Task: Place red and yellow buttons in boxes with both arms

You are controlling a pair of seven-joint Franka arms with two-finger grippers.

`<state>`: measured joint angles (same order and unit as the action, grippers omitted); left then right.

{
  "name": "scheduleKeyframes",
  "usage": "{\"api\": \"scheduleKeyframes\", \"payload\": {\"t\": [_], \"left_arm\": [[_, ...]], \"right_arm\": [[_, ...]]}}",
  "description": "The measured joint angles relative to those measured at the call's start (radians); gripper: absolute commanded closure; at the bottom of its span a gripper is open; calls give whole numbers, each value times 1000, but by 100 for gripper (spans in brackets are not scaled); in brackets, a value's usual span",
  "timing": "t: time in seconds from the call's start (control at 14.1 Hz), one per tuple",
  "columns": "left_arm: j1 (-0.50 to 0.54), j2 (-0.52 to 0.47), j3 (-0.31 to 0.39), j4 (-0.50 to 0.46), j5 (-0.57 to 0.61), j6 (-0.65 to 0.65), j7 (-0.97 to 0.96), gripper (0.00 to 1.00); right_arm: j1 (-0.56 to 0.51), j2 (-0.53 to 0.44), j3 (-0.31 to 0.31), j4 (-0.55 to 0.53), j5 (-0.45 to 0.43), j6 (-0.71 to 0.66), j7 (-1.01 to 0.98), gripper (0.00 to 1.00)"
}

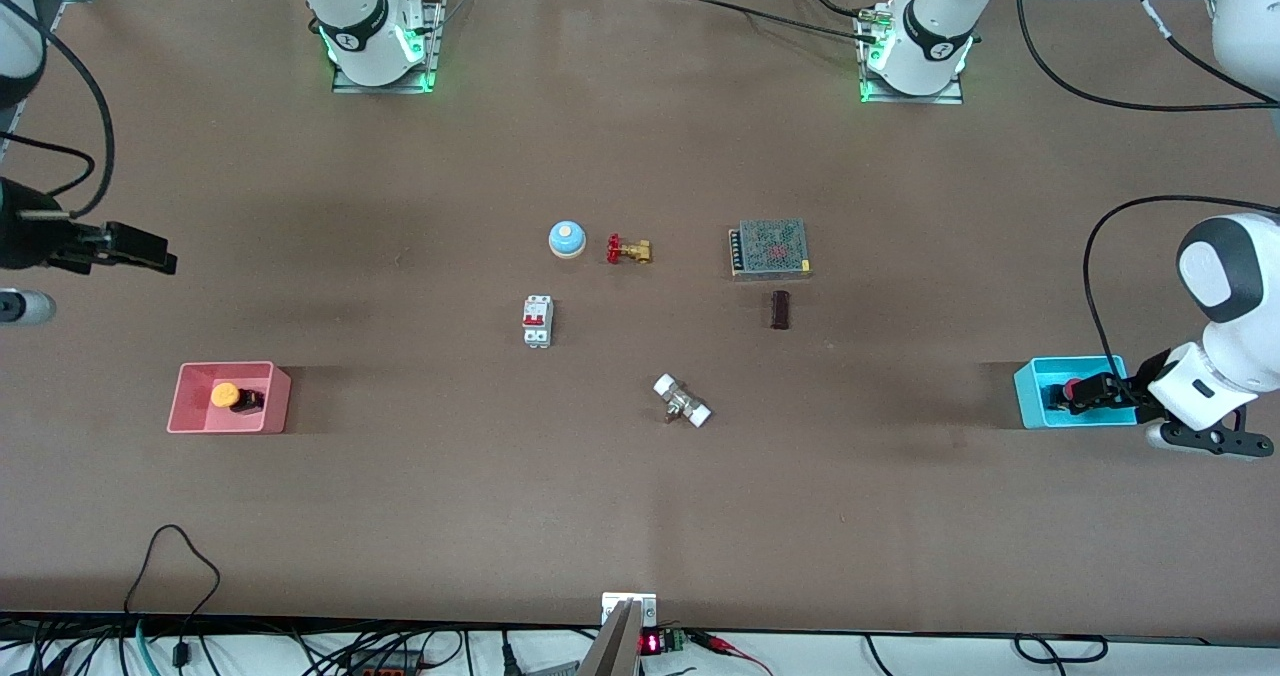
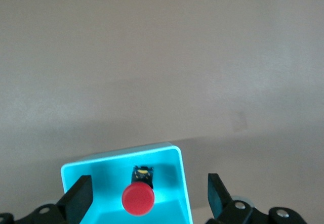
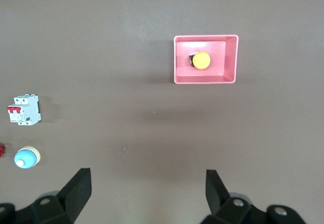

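Observation:
The red button lies in the cyan box at the left arm's end of the table. My left gripper is open just over that box, its fingers wide on either side of the button and not touching it. In the front view the left gripper partly covers the cyan box and the red button. The yellow button lies in the pink box at the right arm's end. My right gripper is open, empty and raised over bare table. It sees the yellow button in the pink box.
Mid-table stand a blue dome bell, a brass valve with a red handle, a white circuit breaker, a metal mesh-topped power supply, a small dark block and a white-ended fitting.

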<state>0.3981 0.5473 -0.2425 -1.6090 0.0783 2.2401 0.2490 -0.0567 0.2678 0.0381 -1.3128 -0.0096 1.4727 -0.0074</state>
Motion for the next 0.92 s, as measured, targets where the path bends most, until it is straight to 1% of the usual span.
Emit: {"api": "scheduleKeyframes", "payload": {"t": [0.21,0.28,0.43,0.5,0.57,0.71,0.92], "left_arm": [[-23,-55,-20,2,0,-92,-85,0],[-31,-78,-33,3,0,-129,-118,0],[-42,-129,-61,5,0,-213,-174,0],[-44,-157,-74,5,0,-246,-195,0],[-45,-183,-85,5,0,-277,-209,0],[-45,-233,-103,4,0,-324,-225,0],[-45,-290,-111,1,0,-370,-229,0]], "right_arm": [[2,-36,-13,-18,0,-9,3,0],[14,-44,-34,-23,0,-16,3,0],[83,-50,-126,-32,0,-19,1,0],[111,-50,-160,-39,0,-19,1,0],[127,-50,-175,-48,0,-18,1,0],[142,-64,-181,-85,0,6,1,0],[146,-135,-185,-197,-1,59,1,0]]}}
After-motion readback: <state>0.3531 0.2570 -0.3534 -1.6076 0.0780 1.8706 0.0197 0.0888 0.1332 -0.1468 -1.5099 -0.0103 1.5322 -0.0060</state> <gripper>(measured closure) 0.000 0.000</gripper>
